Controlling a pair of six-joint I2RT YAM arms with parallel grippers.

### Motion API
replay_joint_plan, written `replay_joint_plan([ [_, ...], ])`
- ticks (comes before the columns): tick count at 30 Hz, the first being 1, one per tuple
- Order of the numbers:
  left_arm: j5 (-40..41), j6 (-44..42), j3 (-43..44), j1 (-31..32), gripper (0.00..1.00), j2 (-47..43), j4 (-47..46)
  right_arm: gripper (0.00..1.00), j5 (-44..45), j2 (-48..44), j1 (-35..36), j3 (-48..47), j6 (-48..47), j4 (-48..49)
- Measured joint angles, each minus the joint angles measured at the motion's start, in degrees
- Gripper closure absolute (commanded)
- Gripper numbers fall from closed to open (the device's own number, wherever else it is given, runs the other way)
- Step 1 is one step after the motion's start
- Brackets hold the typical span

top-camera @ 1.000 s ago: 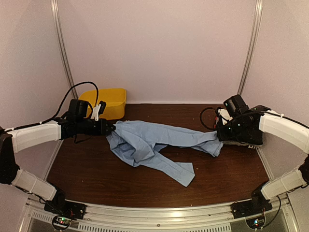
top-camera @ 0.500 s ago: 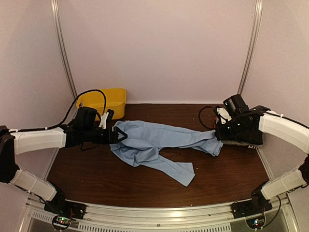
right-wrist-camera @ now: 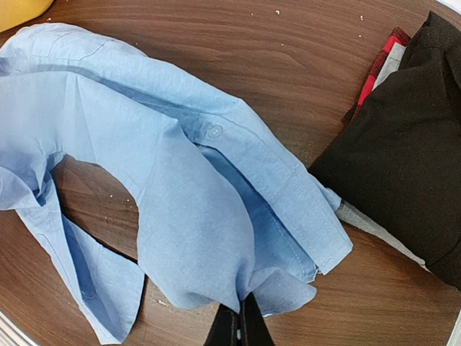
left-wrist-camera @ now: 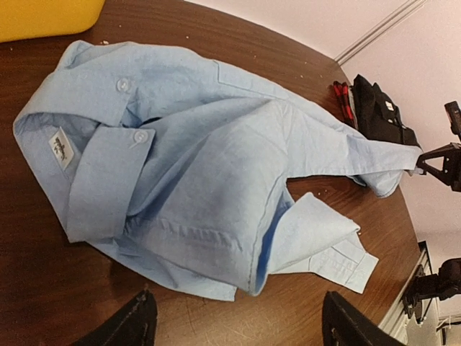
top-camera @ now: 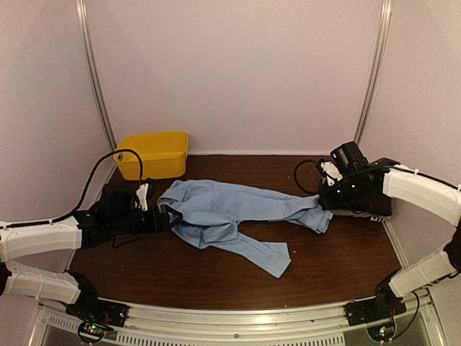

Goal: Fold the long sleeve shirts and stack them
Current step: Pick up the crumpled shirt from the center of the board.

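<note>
From above, the blue shirt lies in a crumpled strip across the middle of the tabletop. One sleeve trails toward the near edge. The left pincer is held well above the tabletop, just beside the shirt's left end. The right pincer is at the shirt's right end. The bin is at the back left, apart from the shirt.

From the left wrist, the two fingers stand wide apart with nothing between them, so this pincer is open and holds nothing. The collar is bunched up and the shirt front is folded over itself.

From the right wrist, the right pincer is closed tight on the bottom edge of the blue shirt. A black shirt lies folded right next to it.

The job now looks like laying the shirt flat before any fold. I think the left pincer should pinch the collar end, taking one layer only. Then both ends should pull apart slowly until the cloth lies smooth. The right pincer should stay off the black shirt, so it does not drag it along.
</note>
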State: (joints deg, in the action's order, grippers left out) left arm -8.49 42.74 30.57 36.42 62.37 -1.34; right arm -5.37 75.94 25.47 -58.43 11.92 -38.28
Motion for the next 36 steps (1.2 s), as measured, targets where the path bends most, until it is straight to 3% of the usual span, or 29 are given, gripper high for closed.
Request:
replay_joint_plan([
  [7, 0.9, 4.0, -5.4, 3.1, 0.20, 0.7, -4.6, 1.00, -0.1, 0.3, 0.3, 0.4, 0.0, 0.8],
  [12, 0.8, 4.3, -5.8, 3.6, 0.27, 4.9, -11.0, 1.00, -0.2, 0.4, 0.3, 0.7, 0.0, 0.9],
  [17, 1.0, 3.8, -3.5, 3.6, 0.35, 11.8, -14.4, 1.00, -0.2, 0.5, 0.5, 0.7, 0.0, 0.8],
  [26, 0.0, 2.8, 1.0, 3.6, 0.37, 17.9, -21.0, 1.00, -0.2, 0.5, 0.5, 1.1, 0.0, 0.8],
  [31, -0.2, 1.8, 2.8, 3.6, 0.52, 19.0, -22.8, 1.00, -0.2, 0.5, 0.5, 1.7, 0.0, 0.8],
  [36, -0.1, 0.8, 3.1, 3.5, 0.85, 19.5, -24.0, 1.00, -0.2, 0.5, 0.5, 1.8, 0.0, 0.8],
])
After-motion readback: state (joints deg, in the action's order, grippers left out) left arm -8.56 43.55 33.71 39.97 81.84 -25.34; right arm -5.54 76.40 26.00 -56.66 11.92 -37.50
